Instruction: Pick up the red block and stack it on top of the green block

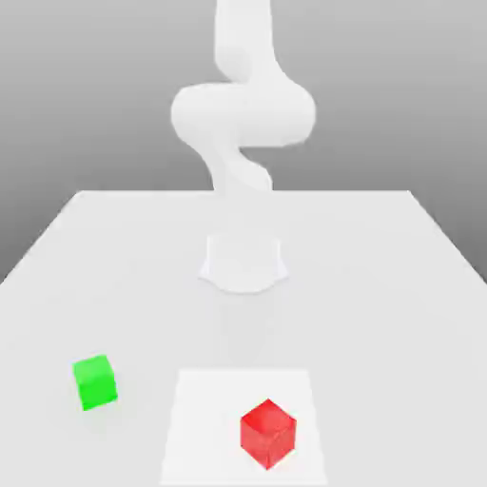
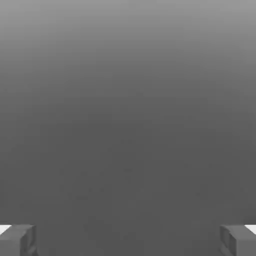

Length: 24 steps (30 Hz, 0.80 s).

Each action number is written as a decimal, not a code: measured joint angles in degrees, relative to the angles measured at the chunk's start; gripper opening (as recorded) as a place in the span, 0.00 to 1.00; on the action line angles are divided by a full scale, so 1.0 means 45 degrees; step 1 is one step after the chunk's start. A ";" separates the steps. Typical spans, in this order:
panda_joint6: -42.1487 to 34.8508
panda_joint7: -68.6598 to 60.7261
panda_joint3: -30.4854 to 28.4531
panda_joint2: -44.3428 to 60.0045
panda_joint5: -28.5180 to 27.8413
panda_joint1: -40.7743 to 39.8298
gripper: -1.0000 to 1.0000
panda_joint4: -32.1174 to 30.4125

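The red block [image 1: 267, 434] rests on the table near its front edge, right of centre in the exterior view. The green block [image 1: 95, 382] sits apart from it, toward the exterior view's left and a little farther back. The white arm [image 1: 243, 114] rises from its base [image 1: 243, 262] at the table's middle and folds high above both blocks. I cannot pick out the hand in the exterior view. In the hand view my gripper [image 2: 128, 240] is open, its grey fingertips [image 2: 17, 240] far apart with only plain grey background between them. Neither block shows in that view.
The white table [image 1: 399, 285] spreads wide around the base. A paler square patch [image 1: 204, 418] on its surface lies under the red block. Behind the table there is only grey backdrop.
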 joint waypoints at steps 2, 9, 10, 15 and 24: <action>0.0421 -0.0836 -0.0294 0.0988 0.0186 0.0376 0.50 -0.0281; 0.1844 -0.3607 -0.1143 0.4256 0.0781 0.1539 0.50 -0.1219; 0.2044 -0.4002 -0.1220 0.4722 0.0869 0.1663 0.50 -0.1352; 0.3044 -0.5888 -0.1391 0.7036 0.1194 0.2078 0.50 -0.2014; 0.5062 -0.8209 -0.1342 1.1052 0.0609 0.2266 0.50 -0.3073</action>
